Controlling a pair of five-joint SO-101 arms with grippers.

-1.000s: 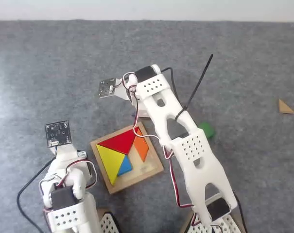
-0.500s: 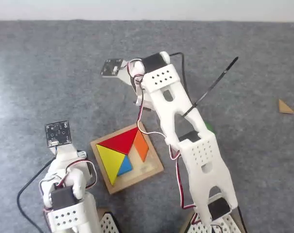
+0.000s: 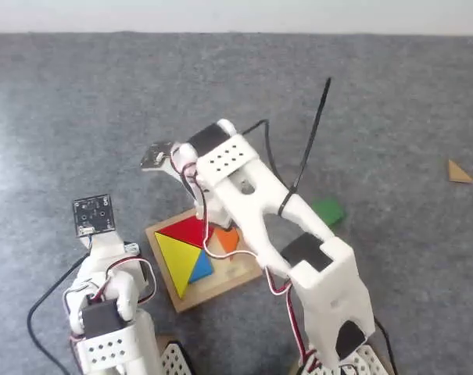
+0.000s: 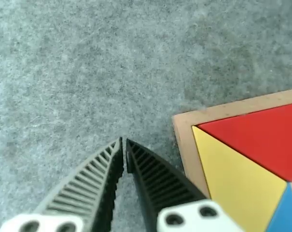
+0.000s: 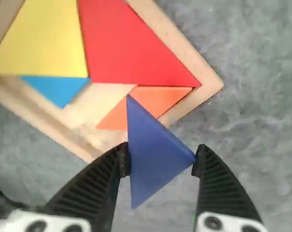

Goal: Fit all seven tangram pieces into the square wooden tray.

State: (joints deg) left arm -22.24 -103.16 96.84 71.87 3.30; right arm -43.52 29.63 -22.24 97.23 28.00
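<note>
Dark-blue flat triangle (image 5: 150, 145) pinched between right gripper (image 5: 160, 157) jaws over wooden tray (image 5: 211, 87); left gripper (image 4: 124, 145) closed, empty

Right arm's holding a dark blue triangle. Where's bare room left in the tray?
Free: bare wood between the light blue piece, the orange piece and the tray rim. The red and yellow side is packed. The right end effector holds the triangle above the orange piece's edge.

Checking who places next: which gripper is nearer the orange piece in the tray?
Right. The right gripper holds the dark blue triangle just beside the orange piece, at the tray edge. The left gripper sits shut over the grey mat, off the corner by the yellow piece.
</note>
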